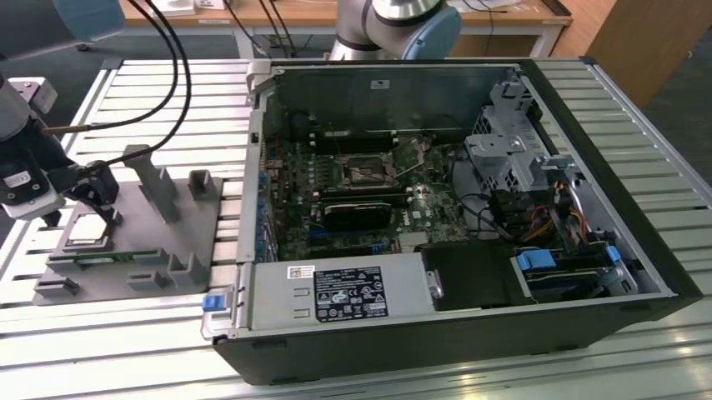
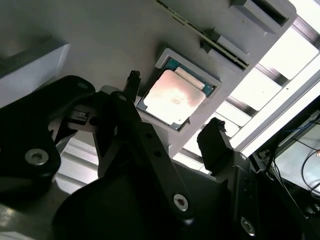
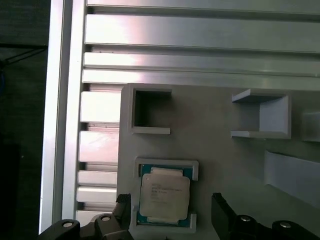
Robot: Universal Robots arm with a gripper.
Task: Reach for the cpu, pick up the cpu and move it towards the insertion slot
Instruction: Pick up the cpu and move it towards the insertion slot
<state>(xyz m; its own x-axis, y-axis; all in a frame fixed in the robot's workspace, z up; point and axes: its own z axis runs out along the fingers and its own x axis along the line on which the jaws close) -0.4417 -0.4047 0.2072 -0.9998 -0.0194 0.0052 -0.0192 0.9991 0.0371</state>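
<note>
The cpu (image 1: 88, 234), a flat square chip with a shiny silver top, lies in a shallow recess of the grey plastic fixture (image 1: 167, 242) at the exterior view's left. My gripper (image 1: 83, 218) hangs just over it and is open. In both wrist views the cpu (image 2: 172, 97) (image 3: 165, 195) sits between the two dark fingertips (image 2: 132, 82) (image 3: 220, 207), one on each side, with gaps to the chip's edges. The insertion slot (image 1: 365, 173), a dark square socket in a metal frame, sits on the green board inside the open computer case.
The fixture carries upright grey posts (image 1: 156, 179) and a long green memory stick (image 1: 100, 257) beside the cpu. The open case's wall (image 1: 258, 167) rises between the fixture and the board. Black cables (image 1: 167, 75) hang over the slatted aluminium table (image 1: 167, 92).
</note>
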